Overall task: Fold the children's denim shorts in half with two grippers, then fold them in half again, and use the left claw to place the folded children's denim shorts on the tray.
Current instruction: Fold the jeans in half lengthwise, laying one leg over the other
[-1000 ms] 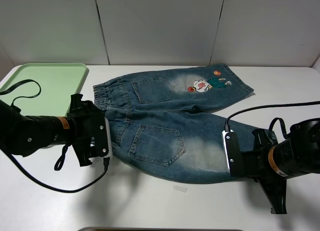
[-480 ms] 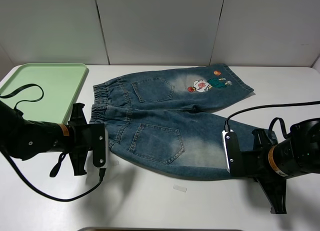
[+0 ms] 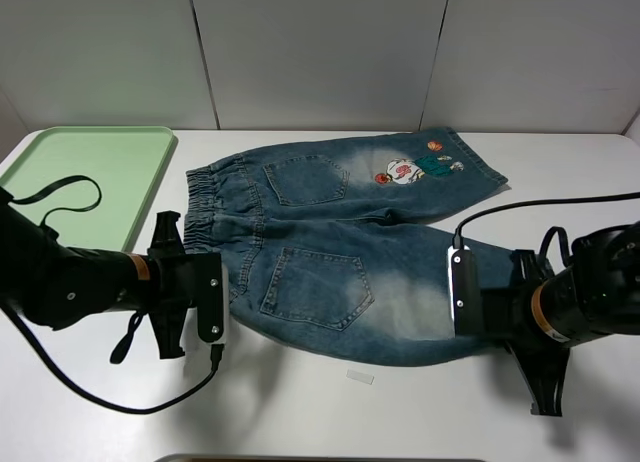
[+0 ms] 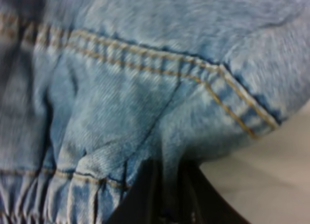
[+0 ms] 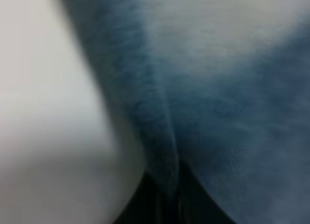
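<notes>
Plainly we are just starting: our left gripper [image 4: 164, 190] and right gripper [image 5: 167, 195] pinch the near edge of the denim shorts [image 3: 340, 232], lying unfolded on the table [image 3: 300, 402] beside the tray [image 3: 90, 172], both folds ahead.

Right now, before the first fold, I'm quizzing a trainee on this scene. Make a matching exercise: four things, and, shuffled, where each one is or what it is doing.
Things
1. pale-green rectangular plastic tray
2. left end effector
3. right end effector
4. cartoon figure patch

Places or states
A. shut on the near leg's hem of the blue denim shorts
B. beyond the waistband, on the left arm's side
C. on the far leg
D. shut on denim by the gathered waistband

Pairs: 1-B, 2-D, 3-A, 4-C
</notes>
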### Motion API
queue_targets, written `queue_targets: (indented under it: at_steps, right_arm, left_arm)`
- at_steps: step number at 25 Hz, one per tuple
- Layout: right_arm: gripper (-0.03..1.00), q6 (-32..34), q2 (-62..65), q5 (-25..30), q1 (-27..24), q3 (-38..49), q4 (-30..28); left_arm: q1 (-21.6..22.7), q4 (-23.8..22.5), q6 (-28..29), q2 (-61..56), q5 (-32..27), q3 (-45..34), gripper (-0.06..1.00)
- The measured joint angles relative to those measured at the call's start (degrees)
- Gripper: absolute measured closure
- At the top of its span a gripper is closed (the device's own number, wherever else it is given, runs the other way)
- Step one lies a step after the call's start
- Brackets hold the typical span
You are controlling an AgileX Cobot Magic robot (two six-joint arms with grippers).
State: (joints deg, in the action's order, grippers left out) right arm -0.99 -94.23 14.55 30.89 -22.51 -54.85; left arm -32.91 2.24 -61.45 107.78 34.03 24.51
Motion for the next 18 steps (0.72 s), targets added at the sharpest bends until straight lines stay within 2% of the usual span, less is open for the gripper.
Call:
queue_targets:
  at_steps: [5, 9, 13, 18]
  right_arm:
    - [0.99, 3.2, 0.0, 6.6, 0.0, -3.9, -0.6]
    - [0.99, 5.2, -0.1, 9.8, 0.0, -6.8, -1.0]
    - [0.99, 10.4, 2.7, 11.4, 0.0, -11.1, -1.4]
    - [0.99, 12.8, 9.6, 12.3, 0.0, -15.6, -3.6]
  left_arm:
    - [-3.3, 7.8, 0.6, -0.6, -0.4, 0.0, 0.88]
    - [-4.9, 12.9, 1.0, -5.6, -2.2, -0.5, 0.88]
    - [-5.0, 16.6, 1.7, -13.6, -2.8, -0.6, 0.88]
    - [-5.0, 17.9, 0.4, -19.9, -4.1, -0.6, 0.88]
